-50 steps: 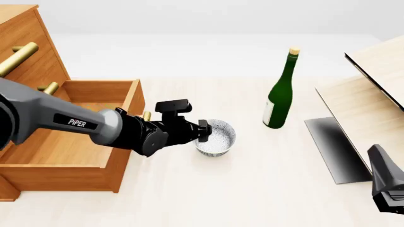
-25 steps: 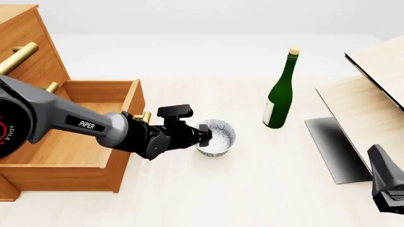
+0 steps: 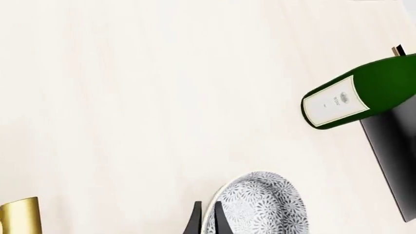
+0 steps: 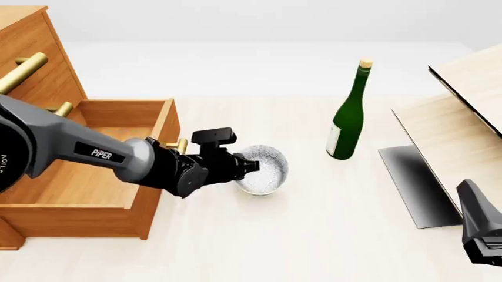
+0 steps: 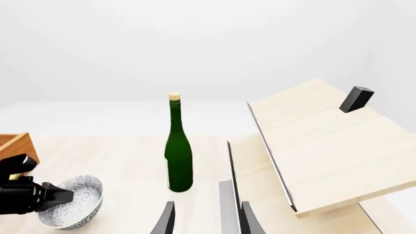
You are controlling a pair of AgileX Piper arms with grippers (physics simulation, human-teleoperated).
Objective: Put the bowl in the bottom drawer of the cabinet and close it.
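The left claw is gripping the bowl by its near rim, fingers nearly closed with one inside and one outside the wall. The bowl is sitting tilted just beside the bottom drawer, on the side facing the wine bottle; the drawer is standing pulled out of the cabinet, so the carry is running away from the bottle. The right claw is idling slightly open, empty, far off. Whether the bowl is touching the tabletop is hard to tell.
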